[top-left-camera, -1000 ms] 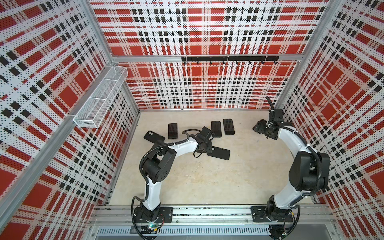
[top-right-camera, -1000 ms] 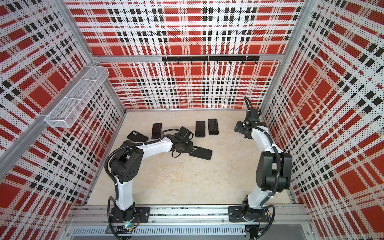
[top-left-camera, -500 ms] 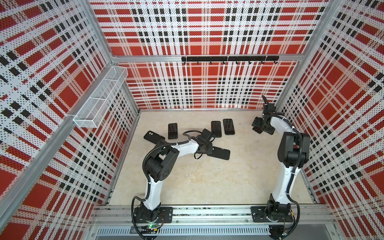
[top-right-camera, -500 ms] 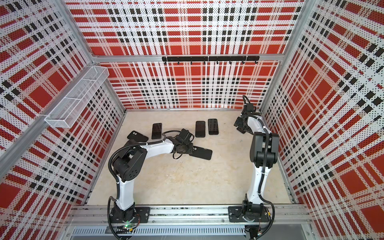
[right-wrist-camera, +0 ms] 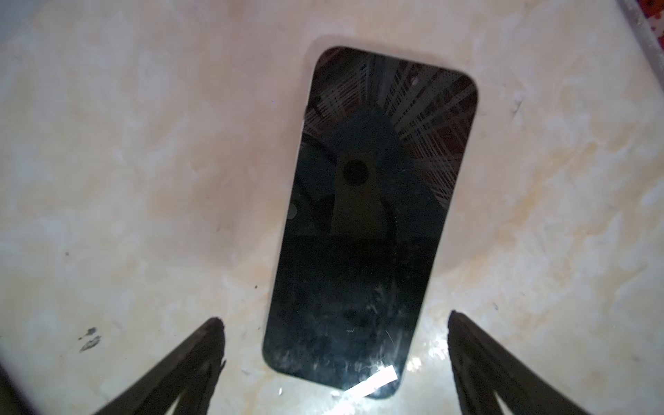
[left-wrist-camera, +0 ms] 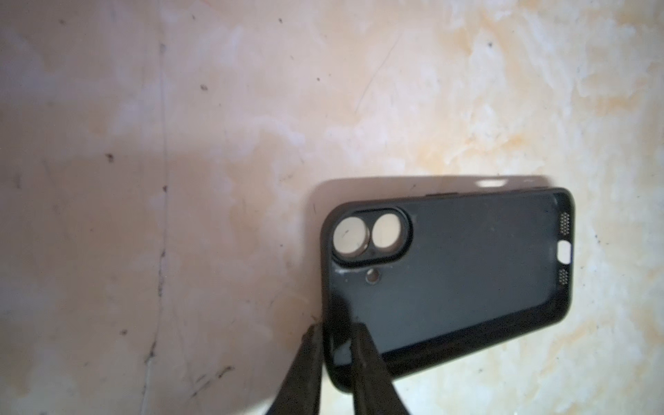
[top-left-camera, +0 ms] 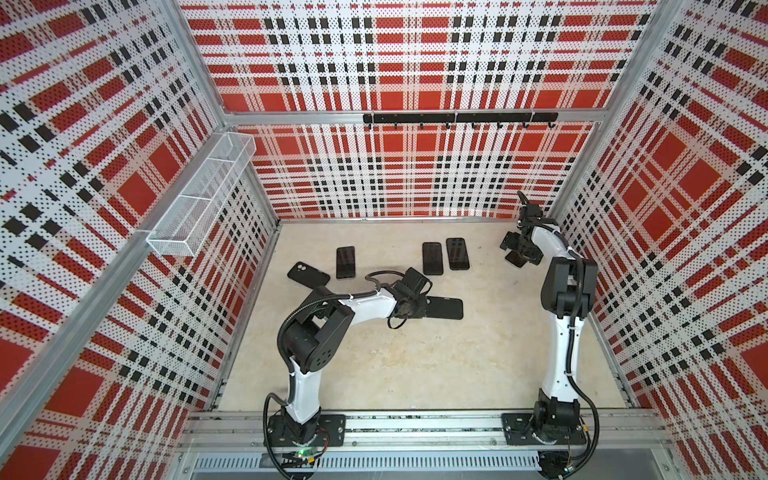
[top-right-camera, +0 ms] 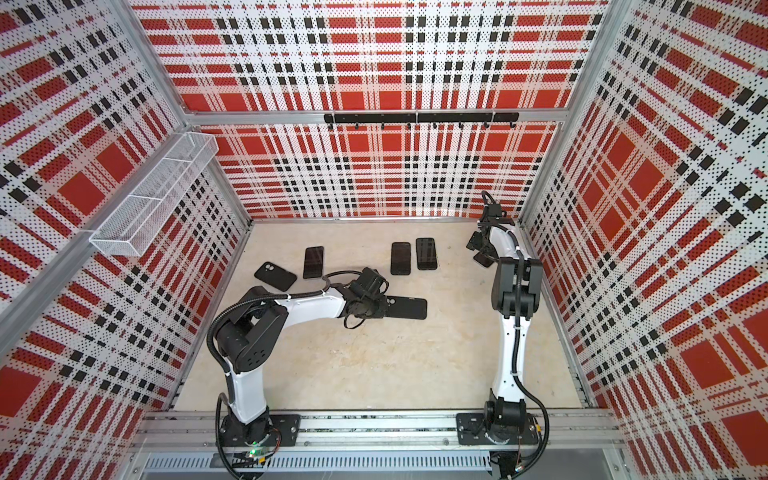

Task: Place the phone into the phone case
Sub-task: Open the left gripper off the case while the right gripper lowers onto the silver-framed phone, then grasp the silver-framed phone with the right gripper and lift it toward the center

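The black rubbery phone case (left-wrist-camera: 467, 273) lies open-side up on the middle of the beige tabletop (top-left-camera: 415, 365). The nearly closed left gripper (left-wrist-camera: 336, 327) pinches one corner of its rim. The right gripper (right-wrist-camera: 334, 316) hangs wide open over the glossy black phone (right-wrist-camera: 370, 222) at the far right.

The near half of the table (top-left-camera: 415, 374) is bare, open side to side. The phone case (top-left-camera: 446, 308) blocks mid-table. Flat phones (top-left-camera: 432, 258) (low obstacles) line the far left and middle, and the right wall (top-left-camera: 615, 232) crowds the far-right corner.

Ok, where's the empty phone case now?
In both top views the phone case is mid-table, its corner pinched in the left gripper, nearer the front than the paired phones.
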{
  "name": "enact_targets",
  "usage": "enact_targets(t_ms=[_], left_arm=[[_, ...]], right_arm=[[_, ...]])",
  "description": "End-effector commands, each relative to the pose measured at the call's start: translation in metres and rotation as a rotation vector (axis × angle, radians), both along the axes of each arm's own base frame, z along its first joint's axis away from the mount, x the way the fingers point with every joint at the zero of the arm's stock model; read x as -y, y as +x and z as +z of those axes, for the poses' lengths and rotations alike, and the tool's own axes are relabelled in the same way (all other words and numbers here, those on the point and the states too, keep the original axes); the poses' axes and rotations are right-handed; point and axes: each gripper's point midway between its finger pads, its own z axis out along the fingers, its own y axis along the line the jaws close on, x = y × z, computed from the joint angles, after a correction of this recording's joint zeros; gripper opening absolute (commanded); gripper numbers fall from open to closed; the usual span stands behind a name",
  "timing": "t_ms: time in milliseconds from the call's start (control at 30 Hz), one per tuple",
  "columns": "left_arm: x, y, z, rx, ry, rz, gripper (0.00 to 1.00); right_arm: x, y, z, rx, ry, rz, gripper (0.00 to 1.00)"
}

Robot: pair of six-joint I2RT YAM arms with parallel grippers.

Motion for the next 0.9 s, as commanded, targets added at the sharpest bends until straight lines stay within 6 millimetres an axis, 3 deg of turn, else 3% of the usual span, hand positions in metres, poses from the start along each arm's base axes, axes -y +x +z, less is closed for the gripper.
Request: enact_targets(t_ms=[0,200,533,667,867], left_arm=[[-0.001,-0.004,0.015,0.005,-0.029,0.002,0.23],[-0.004,-0.003,0.036,0.04,-0.041,0.007,0.3],[-0.021,0.005,0.065,0.098,-0.04,0.035,0.3],[-0.034,0.01,0.071,0.116,-0.035,0.054,0.3],[-0.045,0.014,0.074,0.127,-0.029,0.066,0.29]], right_arm=[[0.008,-0.009,-0.014,-0.055,0.008,-0.037,0.99],[0.01,-0.011,-0.025,-0.078,0.021,-0.038,0.97],[0.009,-0.027,-0.023,-0.113,0.006,0.011,0.82],[-0.002,-0.053,-0.015,-0.111,0.031,0.055,0.77],[-0.018,-0.123,-0.017,-0.176,0.077,0.094,0.74]])
